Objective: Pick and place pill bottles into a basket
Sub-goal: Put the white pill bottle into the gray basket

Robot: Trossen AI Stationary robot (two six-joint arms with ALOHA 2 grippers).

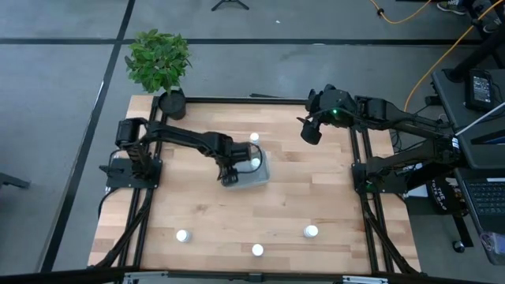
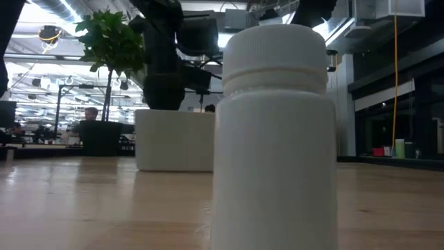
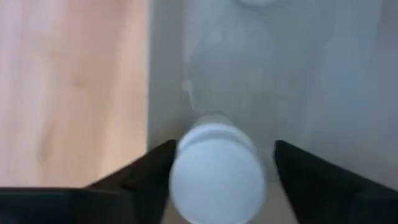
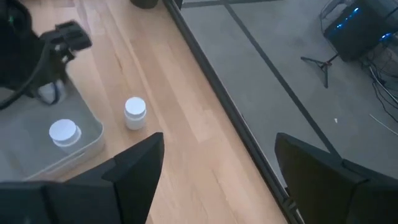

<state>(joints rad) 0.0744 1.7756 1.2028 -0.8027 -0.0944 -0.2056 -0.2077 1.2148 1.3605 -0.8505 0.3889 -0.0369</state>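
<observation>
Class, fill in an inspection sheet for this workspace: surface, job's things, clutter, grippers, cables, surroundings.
Surface: wooden table, dark frame.
Job's things: basket mid-table holding one bottle; another bottle between the left gripper's fingers over it; one bottle beside the basket; three along the near edge.
Clutter: potted plant at a corner.
Grippers: left gripper over basket; right gripper open, raised, empty.
Cables: orange cable on floor.
Surroundings: laptop on the right, grey floor.

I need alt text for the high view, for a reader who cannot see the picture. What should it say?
Seen from above, the left hand is over the basket at the middle of a wooden table; one bottle stands inside. The right hand waits at the far right. Four more bottles stand on the table, and a plant is at one corner.
</observation>
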